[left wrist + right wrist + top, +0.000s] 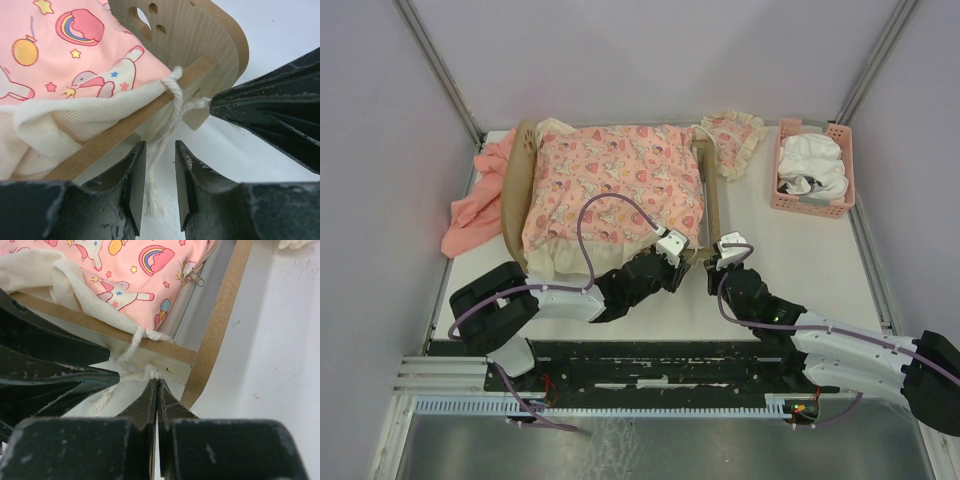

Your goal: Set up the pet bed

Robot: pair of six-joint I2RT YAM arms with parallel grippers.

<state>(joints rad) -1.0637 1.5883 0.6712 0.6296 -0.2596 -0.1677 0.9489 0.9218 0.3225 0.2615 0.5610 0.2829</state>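
Observation:
The pet bed [513, 195] is a light-wood frame carrying a pink cartoon-print cushion [615, 185] over a cream fabric layer [60, 130]. At its near right corner a white cord [172, 95] is looped around the wooden side rail [115, 137] beside the end board [200, 35]. My left gripper [160, 147] is open, and the cord's frayed end [152, 200] hangs loose between its fingers. My right gripper [157, 381] is shut on the cord's other strand [150, 371], right at the frame corner [220, 325]. Both grippers, left [688, 258] and right [712, 262], meet at that corner.
A pink plastic basket [812, 195] holding white cloths stands at the back right. A small ruffled pillow [735, 135] lies behind the bed's right side. A salmon-pink cloth [475, 205] is bunched at the left table edge. Walls enclose the table.

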